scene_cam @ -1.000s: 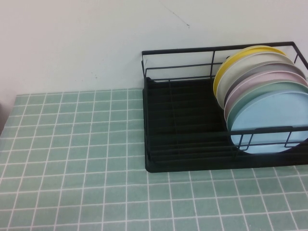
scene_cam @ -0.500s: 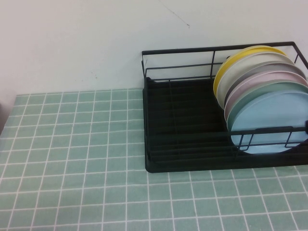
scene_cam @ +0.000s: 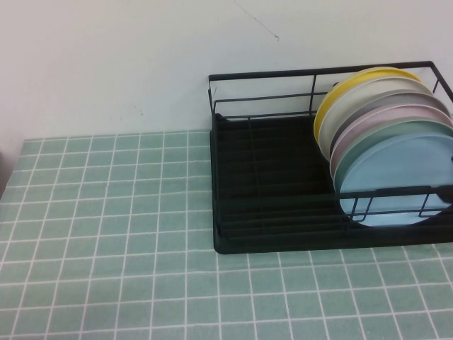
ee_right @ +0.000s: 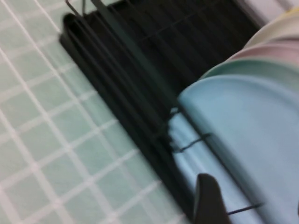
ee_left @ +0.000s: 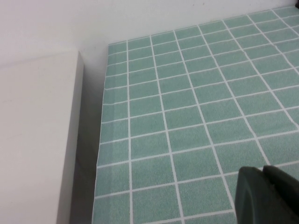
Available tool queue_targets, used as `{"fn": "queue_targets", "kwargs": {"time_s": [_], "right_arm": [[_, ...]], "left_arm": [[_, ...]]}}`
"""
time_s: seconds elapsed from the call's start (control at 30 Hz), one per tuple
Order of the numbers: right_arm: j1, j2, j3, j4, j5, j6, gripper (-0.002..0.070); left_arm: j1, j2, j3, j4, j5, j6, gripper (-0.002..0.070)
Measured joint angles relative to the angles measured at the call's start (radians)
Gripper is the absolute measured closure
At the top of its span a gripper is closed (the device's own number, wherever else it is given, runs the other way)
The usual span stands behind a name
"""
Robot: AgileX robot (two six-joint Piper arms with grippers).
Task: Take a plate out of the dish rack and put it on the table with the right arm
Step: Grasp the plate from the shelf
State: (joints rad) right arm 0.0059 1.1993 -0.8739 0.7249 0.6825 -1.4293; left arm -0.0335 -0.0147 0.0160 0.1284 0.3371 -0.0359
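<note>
The light blue plate (scene_cam: 396,177) stands on edge at the front of a row of plates in the right end of the black wire dish rack (scene_cam: 269,184). Only a small dark part of my right gripper (scene_cam: 449,191) shows at the right edge of the high view, by the rack's front wire. In the right wrist view the right gripper (ee_right: 252,205) is open, close over the light blue plate (ee_right: 243,121) and the rack's front wire (ee_right: 121,60). My left gripper (ee_left: 262,175) is shut and empty above the green tiled table (ee_left: 187,93), far from the rack.
Behind the blue plate stand a mint-green plate (scene_cam: 396,134), a pink plate (scene_cam: 382,117) and others, ending in a yellow plate (scene_cam: 340,88). A white wall (scene_cam: 106,64) runs behind the table (scene_cam: 106,212). A white block (ee_left: 37,140) borders the table's left edge.
A dark part of my right gripper has come into the high view at the right edge, by the rack's front wire. The plates and the rack have not moved.
</note>
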Motion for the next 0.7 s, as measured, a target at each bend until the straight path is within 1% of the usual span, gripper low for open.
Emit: {"fn": "queue_targets", "kwargs": {"time_s": [0.13,0.27,0.37,0.7], "right_arm": [[0.0,0.003,-0.011,-0.008,-0.071,-0.141,0.0279],[0.0,0.02,-0.02,-0.01,-0.167,-0.227,0.0276],[0.0,0.063,-0.034,-0.01,-0.197,-0.287,0.0275],[0.0,0.219,-0.103,-0.01,-0.217,-0.346,0.0274]], "left_arm": [[0.0,0.0,0.0,0.0,0.0,0.0,0.0678],[0.0,0.0,0.0,0.0,0.0,0.0,0.0678],[0.0,0.0,0.0,0.0,0.0,0.0,0.0678],[0.0,0.0,0.0,0.0,0.0,0.0,0.0678]]}}
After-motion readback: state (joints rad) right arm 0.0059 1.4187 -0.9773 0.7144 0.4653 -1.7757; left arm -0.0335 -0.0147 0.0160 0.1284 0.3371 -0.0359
